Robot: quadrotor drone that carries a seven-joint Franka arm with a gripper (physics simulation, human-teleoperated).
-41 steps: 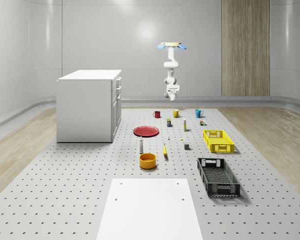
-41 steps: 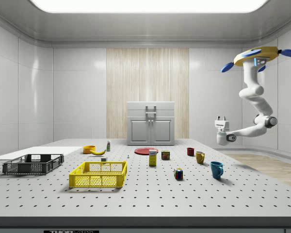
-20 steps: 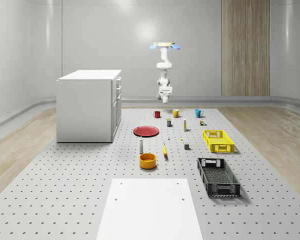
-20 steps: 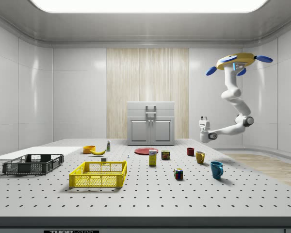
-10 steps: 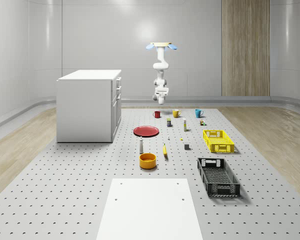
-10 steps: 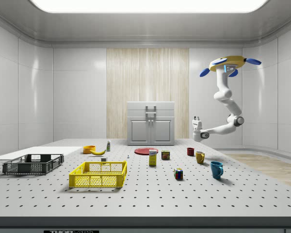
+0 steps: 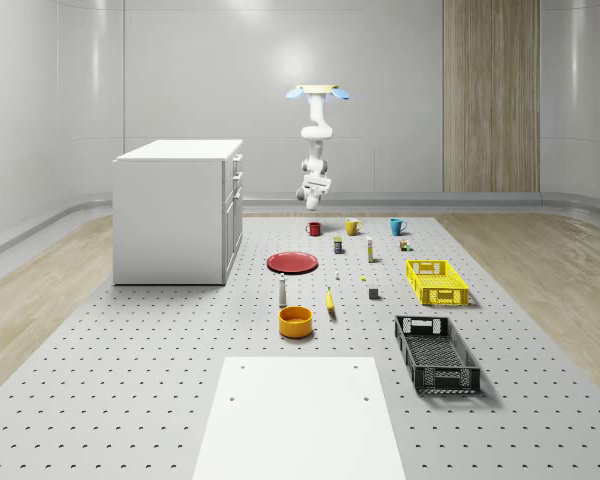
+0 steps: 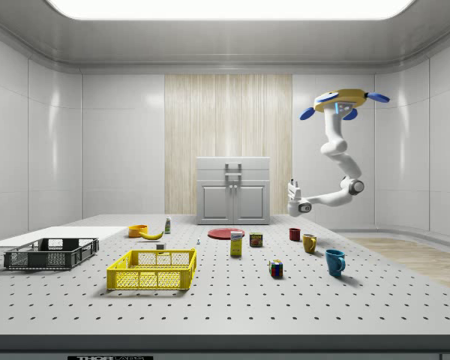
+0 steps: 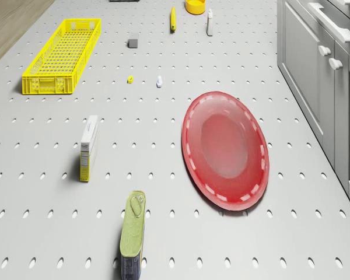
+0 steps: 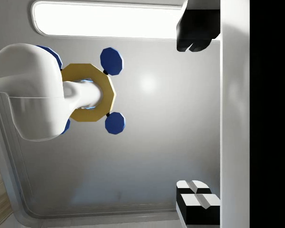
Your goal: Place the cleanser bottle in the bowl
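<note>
**Claw wide and holding nothing, well apart from the bottle**

The cleanser bottle (image 7: 282,291) was too small for me to read its label. It stood upright on the tabletop (image 7: 130,380), just behind the orange bowl (image 7: 295,321) near the middle of the whole-scene view. In the drone view the frame edge cut through the bowl (image 9: 195,6), and the bottle (image 9: 209,23) stood just beside it.

In the wrist view the claw (image 10: 198,116) pointed up at the ceiling and the drone's underside, its fingers (image 10: 197,33) spread wide with nothing between them. In the side view the claw (image 8: 292,184) hung in the air above the red mug (image 8: 294,234), touching nothing.

The drone (image 7: 316,92) hovered over the far end of the tabletop. Over two seconds it had drifted toward the whole-scene view's left, and in the side view it had moved in from the right edge.
</note>
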